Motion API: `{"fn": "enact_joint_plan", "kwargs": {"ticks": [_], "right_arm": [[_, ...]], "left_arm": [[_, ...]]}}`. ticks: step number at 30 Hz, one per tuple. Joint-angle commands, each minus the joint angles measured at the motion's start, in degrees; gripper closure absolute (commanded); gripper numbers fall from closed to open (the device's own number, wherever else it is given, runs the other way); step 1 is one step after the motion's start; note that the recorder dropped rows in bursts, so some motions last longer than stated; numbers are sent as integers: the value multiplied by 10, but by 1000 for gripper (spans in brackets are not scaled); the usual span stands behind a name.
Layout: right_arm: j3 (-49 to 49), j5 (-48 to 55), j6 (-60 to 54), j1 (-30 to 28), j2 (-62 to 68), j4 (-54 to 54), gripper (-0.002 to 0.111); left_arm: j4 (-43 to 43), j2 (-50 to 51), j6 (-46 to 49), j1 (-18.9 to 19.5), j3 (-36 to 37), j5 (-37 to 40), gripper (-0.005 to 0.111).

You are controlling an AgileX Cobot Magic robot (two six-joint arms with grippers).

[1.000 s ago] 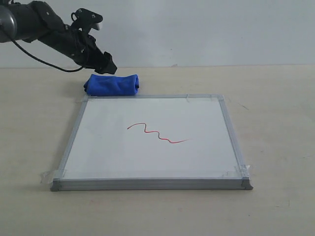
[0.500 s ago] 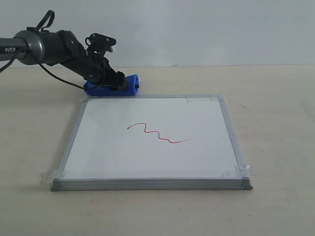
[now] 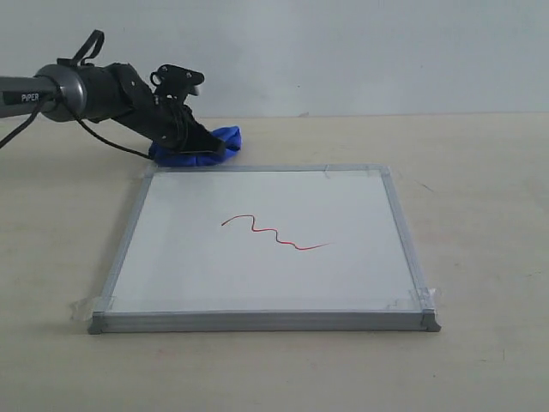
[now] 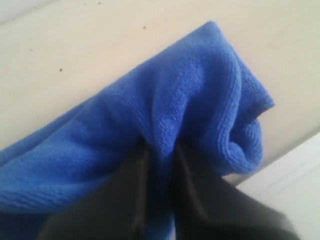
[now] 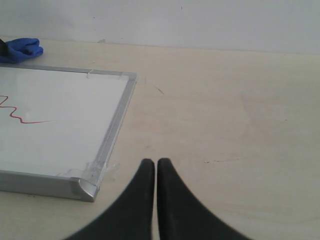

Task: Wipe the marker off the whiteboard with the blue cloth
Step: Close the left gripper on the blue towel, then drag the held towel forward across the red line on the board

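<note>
The blue cloth (image 3: 219, 142) lies bunched on the table just behind the whiteboard's (image 3: 343, 283) far left corner. My left gripper (image 3: 199, 144) is down on it, and in the left wrist view its two black fingers pinch a fold of the blue cloth (image 4: 200, 100) between them; my left gripper (image 4: 161, 150) is shut on that fold. The marker (image 3: 274, 234), a thin red wavy line, runs across the middle of the board. My right gripper (image 5: 156, 164) is shut with nothing in it, over bare table beside the whiteboard's (image 5: 112, 135) near corner. The marker (image 5: 20, 116) and the blue cloth (image 5: 22, 49) also show there.
The whiteboard is held to the pale table (image 3: 480, 189) by clear tape (image 3: 422, 298) at its corners. A white wall (image 3: 360, 51) stands behind the table. A black cable (image 3: 103, 137) trails from the left arm.
My left gripper came down from above the cloth onto it and closed on a fold. The cloth has bunched up and shifted slightly. The board and the red line have not moved.
</note>
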Motion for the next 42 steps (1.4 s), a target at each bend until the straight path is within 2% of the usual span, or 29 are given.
{"fn": "enact_joint_plan", "kwargs": {"ticks": [1, 5, 13, 20, 25, 29, 33, 38, 42], "right_arm": [[0, -3, -2, -2, -3, 0, 109], [0, -3, -2, -2, -3, 0, 109], [0, -3, -2, -2, -3, 0, 109], [0, -3, -2, -2, -3, 0, 109], [0, -3, -2, -2, -3, 0, 109], [0, -3, -2, -2, -3, 0, 109], [0, -3, -2, -2, -3, 0, 109], [0, -3, -2, -2, -3, 0, 109], [0, -3, -2, -2, -3, 0, 109]], "left_arm": [[3, -15, -24, -1, -52, 36, 102], [5, -56, -24, -1, -96, 90, 102], [10, -141, -28, -6, -116, 366, 102], [43, -152, -43, -49, -74, 428, 102], [132, -152, -43, -95, -11, 414, 102], [154, -152, -43, -113, 61, 326, 102], [129, -146, -43, -114, 121, 232, 102], [114, -118, -42, -114, 181, 170, 102], [-15, -111, 7, -125, 229, 92, 102]]}}
